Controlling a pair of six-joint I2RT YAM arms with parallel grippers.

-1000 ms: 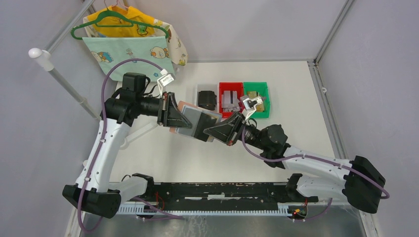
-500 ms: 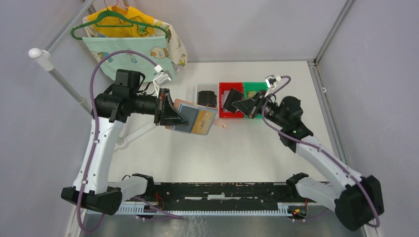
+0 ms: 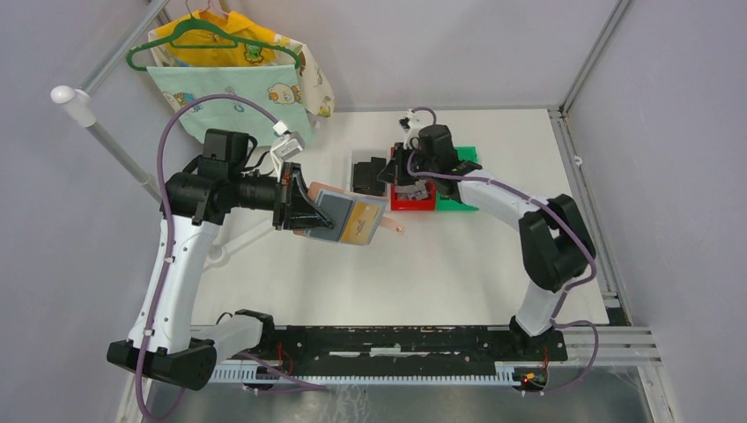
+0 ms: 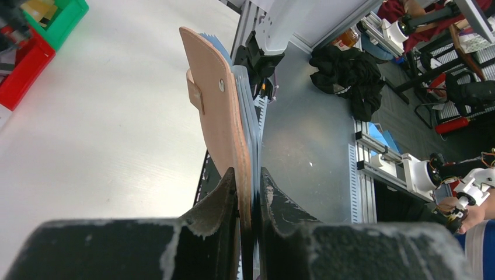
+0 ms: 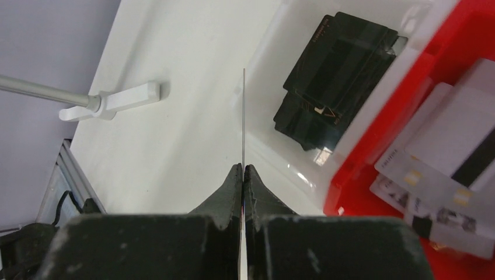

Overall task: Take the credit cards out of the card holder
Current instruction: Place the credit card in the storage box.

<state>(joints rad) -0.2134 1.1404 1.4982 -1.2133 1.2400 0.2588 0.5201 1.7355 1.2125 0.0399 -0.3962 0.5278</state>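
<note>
The light is bright, even and diffuse, from overhead. In the top view shadows on the table [image 3: 291,273] are faint and soft. In the left wrist view the table washes out at 9 o'clock and the fingers [image 4: 219,204] at 6 o'clock blur. In the right wrist view glare streaks the bin [image 5: 297,172] wall at 4 o'clock.

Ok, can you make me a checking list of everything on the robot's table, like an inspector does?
Surface: white table, no spills seen.
Job's things: card holder held open above the table; one credit card seen edge-on; more cards lying in the red bin; black cards in the clear bin.
Clutter: green bin next to the red one.
Grippers: left gripper shut on the card holder; right gripper shut on the credit card.
Cables: purple cable loops along each arm, no snag seen.
Surroundings: clothes on a hanger, white pole.
</note>
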